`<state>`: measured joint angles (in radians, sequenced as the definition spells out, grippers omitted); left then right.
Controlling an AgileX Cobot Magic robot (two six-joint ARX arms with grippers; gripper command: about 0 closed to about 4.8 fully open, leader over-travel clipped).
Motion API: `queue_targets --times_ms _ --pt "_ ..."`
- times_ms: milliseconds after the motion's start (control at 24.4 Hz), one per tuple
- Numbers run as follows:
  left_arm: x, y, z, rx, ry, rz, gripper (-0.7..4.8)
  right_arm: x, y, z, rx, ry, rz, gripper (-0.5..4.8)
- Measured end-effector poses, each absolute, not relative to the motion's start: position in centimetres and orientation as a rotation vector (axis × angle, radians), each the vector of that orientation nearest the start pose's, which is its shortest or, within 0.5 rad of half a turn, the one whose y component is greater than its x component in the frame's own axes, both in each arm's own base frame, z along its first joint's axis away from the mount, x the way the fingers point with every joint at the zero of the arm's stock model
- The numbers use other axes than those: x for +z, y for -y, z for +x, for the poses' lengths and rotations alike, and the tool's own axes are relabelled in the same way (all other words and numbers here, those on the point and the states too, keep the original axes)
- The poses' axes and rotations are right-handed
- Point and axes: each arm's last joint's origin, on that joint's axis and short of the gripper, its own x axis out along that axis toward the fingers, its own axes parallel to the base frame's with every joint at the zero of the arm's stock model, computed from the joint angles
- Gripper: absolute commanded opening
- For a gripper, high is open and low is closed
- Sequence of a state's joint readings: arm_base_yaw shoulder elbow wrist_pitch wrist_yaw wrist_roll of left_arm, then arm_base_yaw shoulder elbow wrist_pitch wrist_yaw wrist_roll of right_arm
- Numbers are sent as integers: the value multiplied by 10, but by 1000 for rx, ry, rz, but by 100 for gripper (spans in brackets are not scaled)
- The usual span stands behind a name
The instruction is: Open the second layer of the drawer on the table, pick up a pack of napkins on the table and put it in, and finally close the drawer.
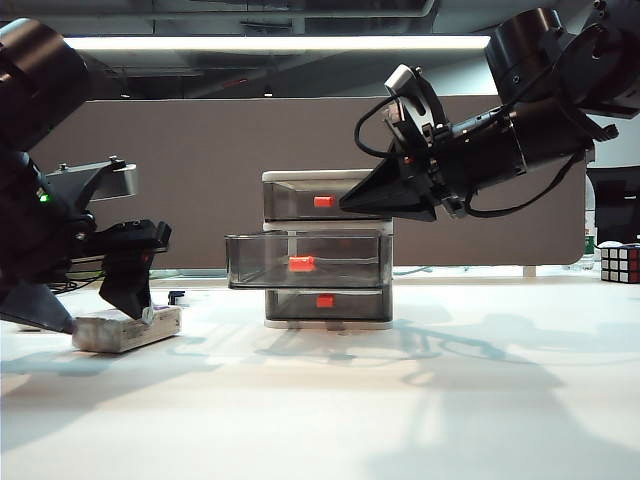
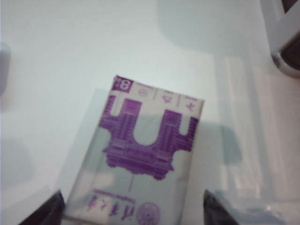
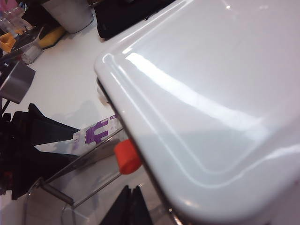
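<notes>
**Already open: middle drawer drawn out, napkin pack flat on the desk between the left jaws**

Centrally on the wide plain white desk [image 1: 420, 400] is set the small white-framed cabinet of three stacked smoky-grey translucent drawers [image 1: 328, 250]. Its middle drawer with a red-orange handle [image 1: 305, 260] is seen pulled out toward the camera and to the left in the exterior view, while the top and bottom drawers are pushed in. Nothing can be made out inside the open drawer apart from a thin wire-like line behind its front.

The soft brick-shaped napkin pack in a whitish-grey wrapper with purple print [image 2: 145, 164] is found lying flat on the desk, well to the left of the cabinet in the exterior view, its printed face turned up.

The left gripper [image 1: 88, 318] is placed low over the pack, with its jaws spread wide; one dark fingertip is seen at each side of the pack's near end in the left wrist view. Whether the fingertips are touching the wrapper cannot be told; nothing is gripped.

The right gripper [image 1: 350, 203] is held level in front of the top drawer, beside its red-orange handle, above the open middle drawer. Its jaws are seen pressed together to a point, with nothing between them.

A coloured puzzle cube [image 1: 620, 263] is set at the far right edge of the desk.
</notes>
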<state>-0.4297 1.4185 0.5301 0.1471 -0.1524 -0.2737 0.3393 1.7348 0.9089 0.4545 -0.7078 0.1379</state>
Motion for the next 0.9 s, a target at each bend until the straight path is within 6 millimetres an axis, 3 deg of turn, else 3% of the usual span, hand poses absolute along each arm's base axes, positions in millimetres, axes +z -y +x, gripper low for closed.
queue_targets --times_ms 410,696,901 --pt "149 105 233 -200 -695 19 372 192 -137 330 1007 -453 195 -5" --pt "148 118 261 -207 -739 103 372 192 -137 330 1008 -453 195 -5" --pt "146 116 261 -163 -772 163 372 192 -137 330 1007 -454 195 -5"
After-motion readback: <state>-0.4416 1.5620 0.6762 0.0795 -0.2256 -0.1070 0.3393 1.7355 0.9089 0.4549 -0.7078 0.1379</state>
